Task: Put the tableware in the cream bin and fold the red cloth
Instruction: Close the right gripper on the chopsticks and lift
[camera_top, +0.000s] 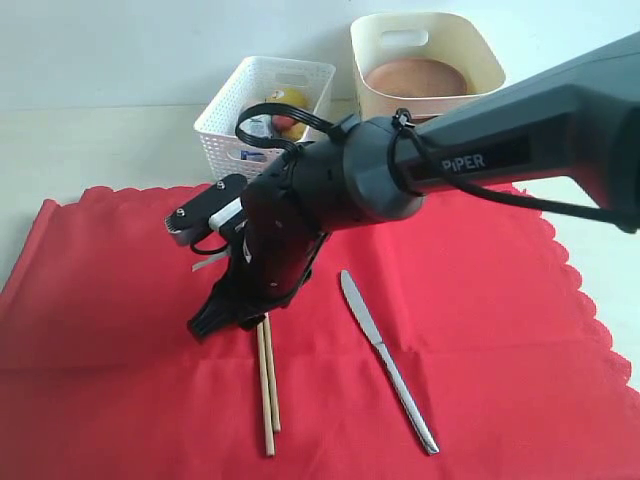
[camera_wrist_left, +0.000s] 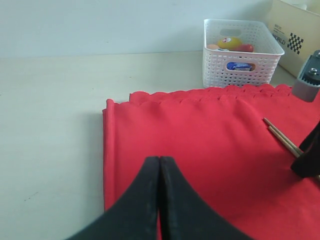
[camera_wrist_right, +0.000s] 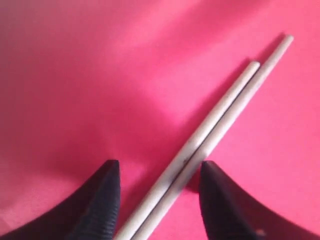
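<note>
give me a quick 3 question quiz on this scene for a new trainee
1. True or false: the right gripper is open, with the two chopsticks lying between its fingers.
2. Multiple choice: what already lies in the cream bin? A) a spoon B) the round wooden plate C) a cup
3. Fill in: the steel knife lies on the ____.

Key: 1 true; 2 B; 3 red cloth.
</note>
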